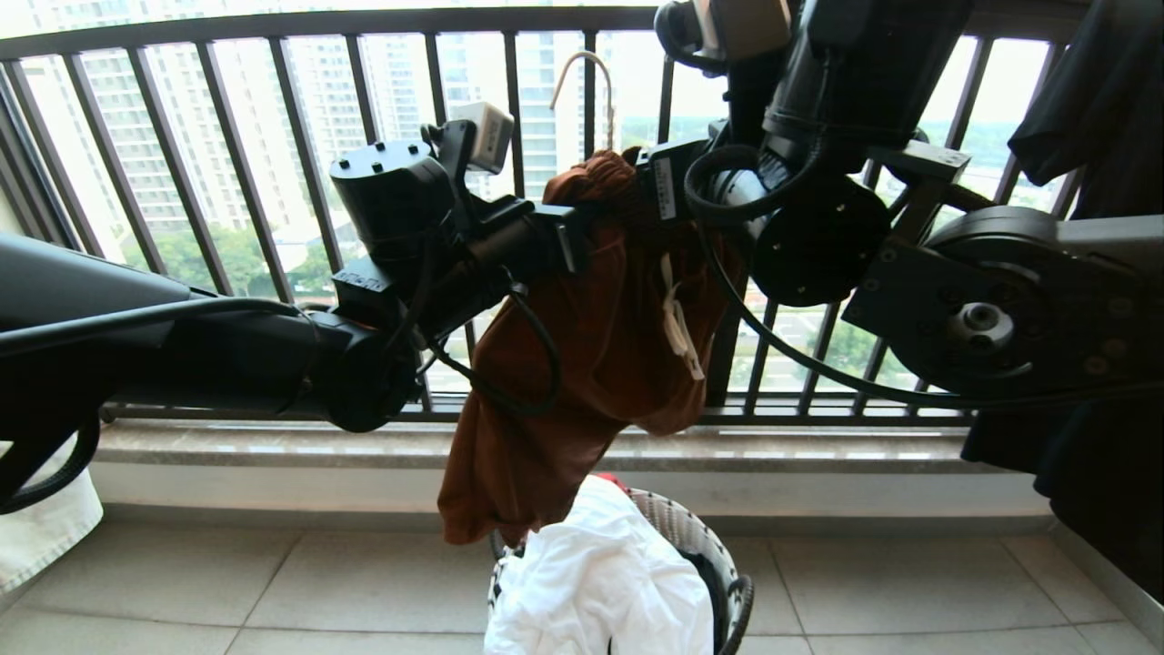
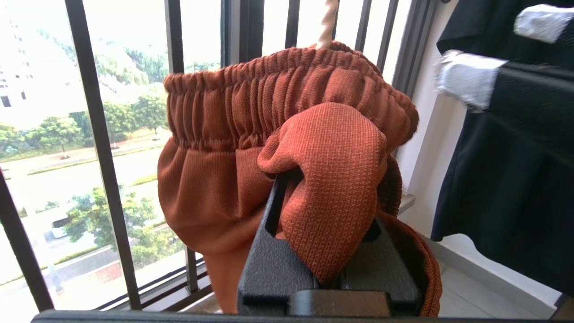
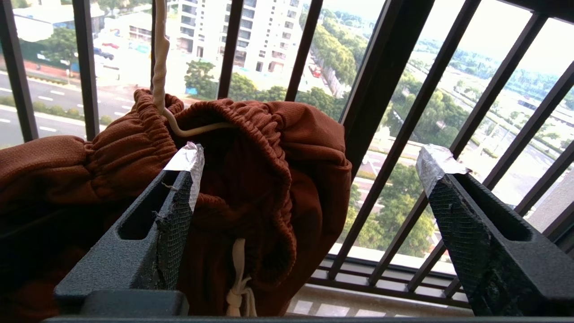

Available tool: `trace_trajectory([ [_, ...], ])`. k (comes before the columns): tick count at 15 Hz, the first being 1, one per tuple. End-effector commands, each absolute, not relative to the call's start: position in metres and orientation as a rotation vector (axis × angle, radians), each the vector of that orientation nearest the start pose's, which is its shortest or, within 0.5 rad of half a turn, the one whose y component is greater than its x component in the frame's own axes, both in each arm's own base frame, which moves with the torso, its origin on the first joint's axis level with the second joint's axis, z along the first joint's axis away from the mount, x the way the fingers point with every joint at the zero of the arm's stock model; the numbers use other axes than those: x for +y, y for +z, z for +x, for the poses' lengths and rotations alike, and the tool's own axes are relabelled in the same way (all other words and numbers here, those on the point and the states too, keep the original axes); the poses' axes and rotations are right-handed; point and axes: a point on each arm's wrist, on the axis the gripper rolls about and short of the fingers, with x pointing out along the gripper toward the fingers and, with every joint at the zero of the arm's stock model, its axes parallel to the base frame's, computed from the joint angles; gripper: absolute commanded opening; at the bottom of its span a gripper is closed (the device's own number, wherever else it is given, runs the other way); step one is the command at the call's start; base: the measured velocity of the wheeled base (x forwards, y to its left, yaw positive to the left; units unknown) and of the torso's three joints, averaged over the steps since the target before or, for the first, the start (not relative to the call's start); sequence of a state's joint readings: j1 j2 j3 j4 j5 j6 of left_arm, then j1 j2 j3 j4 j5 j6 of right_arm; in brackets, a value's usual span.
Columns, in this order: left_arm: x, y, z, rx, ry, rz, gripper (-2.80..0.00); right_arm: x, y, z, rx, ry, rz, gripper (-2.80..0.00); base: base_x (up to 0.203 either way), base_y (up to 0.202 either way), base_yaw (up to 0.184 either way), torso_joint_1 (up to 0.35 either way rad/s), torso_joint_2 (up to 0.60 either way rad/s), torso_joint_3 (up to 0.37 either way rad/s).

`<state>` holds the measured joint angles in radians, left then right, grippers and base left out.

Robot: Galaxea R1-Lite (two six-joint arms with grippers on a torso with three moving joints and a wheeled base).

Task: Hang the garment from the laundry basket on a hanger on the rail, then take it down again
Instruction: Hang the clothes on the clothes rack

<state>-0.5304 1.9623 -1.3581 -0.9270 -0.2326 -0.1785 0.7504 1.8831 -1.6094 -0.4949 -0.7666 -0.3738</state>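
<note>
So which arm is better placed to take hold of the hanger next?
Probably the right. The right gripper stands wide open and empty right beside the hanger, while the left gripper is shut on a fold of the shorts.

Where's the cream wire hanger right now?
In the head view the hanger is top centre before the balcony railing, its hook rising from the shorts waistband between the left tool and the right tool.
</note>
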Motion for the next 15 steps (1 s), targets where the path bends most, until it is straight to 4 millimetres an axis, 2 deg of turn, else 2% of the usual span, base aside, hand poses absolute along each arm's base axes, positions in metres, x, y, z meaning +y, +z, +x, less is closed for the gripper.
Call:
trace_trajectory([
  [1,-0.206,0.273,0.340,-0.262,-0.786,-0.220,-2.80,0.230,0.341,0.270,-0.164,-0.054,-0.213,-2.80,0.000,0.000,0.000,0.000,0.00,0.000],
  [4,-0.205,0.275,0.339,-0.266,-0.789,-0.221,-2.80,0.214,0.341,0.259,-0.149,-0.065,-0.229,-2.80,0.000,0.000,0.000,0.000,0.00,0.000],
  [8,-0.203,0.280,0.336,-0.273,-0.791,-0.236,-2.80,0.188,0.342,0.266,-0.111,-0.130,-0.263,-2.80,0.000,0.000,0.000,0.000,0.00,0.000],
  [12,-0.200,0.287,0.330,-0.273,-0.799,-0.267,-2.80,0.173,0.328,0.259,-0.011,-0.066,-0.357,-2.80,0.000,0.000,0.000,0.000,0.00,0.000],
  [15,-0.199,0.290,0.328,-0.276,-0.801,-0.273,-2.80,0.173,0.329,0.260,-0.010,-0.063,-0.334,-2.80,0.000,0.000,0.000,0.000,0.00,0.000],
])
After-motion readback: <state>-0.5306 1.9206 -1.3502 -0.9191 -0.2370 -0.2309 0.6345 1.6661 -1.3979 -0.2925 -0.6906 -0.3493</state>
